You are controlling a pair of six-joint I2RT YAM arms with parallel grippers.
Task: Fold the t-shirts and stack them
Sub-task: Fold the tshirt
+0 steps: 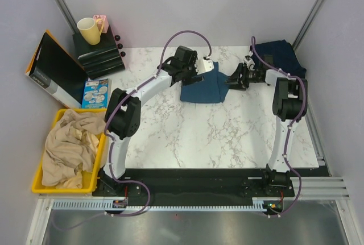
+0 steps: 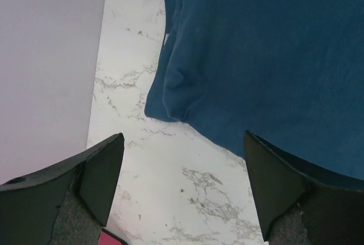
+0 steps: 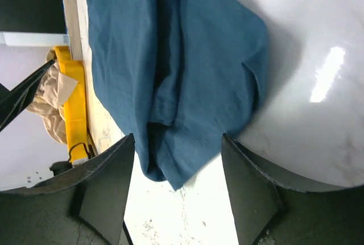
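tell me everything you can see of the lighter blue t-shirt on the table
The steel-blue t-shirt is soft plain cloth, creased and roughly folded, lying flat on the marble table toward its far side. It sits between the left gripper and right gripper, both open; one hemmed corner reaches between the right gripper's jaws.

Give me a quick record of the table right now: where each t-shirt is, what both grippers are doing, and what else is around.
steel-blue t-shirt: loosely folded, far middle of the marble table, between the two grippers
navy t-shirt: folded flat at the far right corner, apart from the other shirt
stacked: not yet
left gripper: open, over the steel-blue shirt's left edge, holding nothing
right gripper: open, at that shirt's right corner, cloth not pinched
left of table: yellow bin holding beige cloth
far left: yellow mug on black drawers
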